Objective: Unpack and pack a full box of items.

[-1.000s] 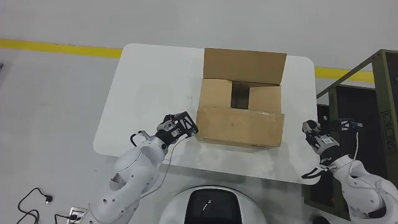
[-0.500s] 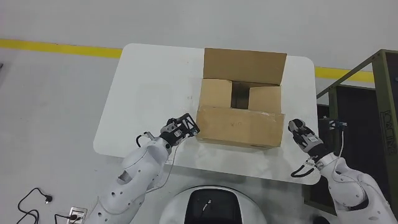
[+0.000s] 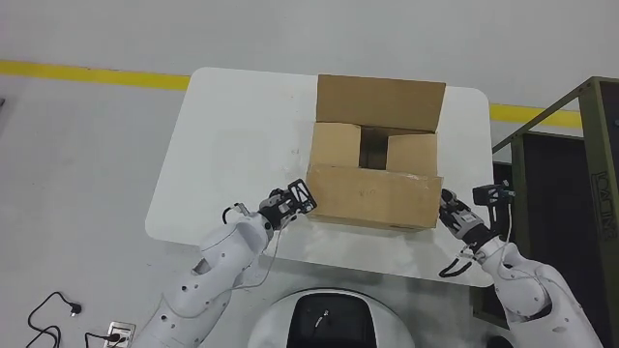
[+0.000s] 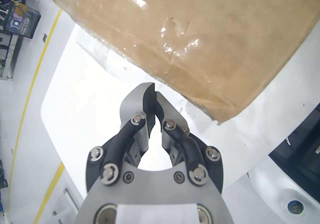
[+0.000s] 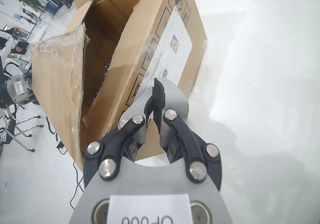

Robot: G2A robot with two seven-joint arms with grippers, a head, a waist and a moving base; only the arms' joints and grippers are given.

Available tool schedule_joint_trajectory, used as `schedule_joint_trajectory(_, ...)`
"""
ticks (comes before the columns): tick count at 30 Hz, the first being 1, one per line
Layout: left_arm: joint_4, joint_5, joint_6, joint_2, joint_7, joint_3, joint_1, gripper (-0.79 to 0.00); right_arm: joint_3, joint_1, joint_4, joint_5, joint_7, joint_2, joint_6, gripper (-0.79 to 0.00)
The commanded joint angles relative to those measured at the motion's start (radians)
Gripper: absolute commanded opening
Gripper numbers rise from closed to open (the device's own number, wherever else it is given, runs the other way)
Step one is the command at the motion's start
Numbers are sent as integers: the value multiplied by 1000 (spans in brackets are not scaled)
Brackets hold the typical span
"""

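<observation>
The cardboard box [image 3: 373,196] sat on the right half of the white table [image 3: 242,135], reaching almost to its far edge, with the far flap standing up and a dark gap showing between the inner flaps. I had the left gripper [image 3: 298,196] just beside the box's near left corner — fingers pressed together, holding nothing. The right gripper [image 3: 449,204] was just beside the near right corner, its fingers likewise pressed together and empty.
</observation>
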Motion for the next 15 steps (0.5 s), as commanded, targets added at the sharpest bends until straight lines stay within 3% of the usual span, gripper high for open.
schedule_joint_trajectory(1, -19, -4, -21, 2, -4, -6, 10, -785, 3, -11, -10, 0, -2, 0, -3, -785)
schedule_joint_trajectory(15, -144, -58, -139, 22, -23, -80, 99, -785, 24, -84, -91, 25, 57, 8, -77, -785)
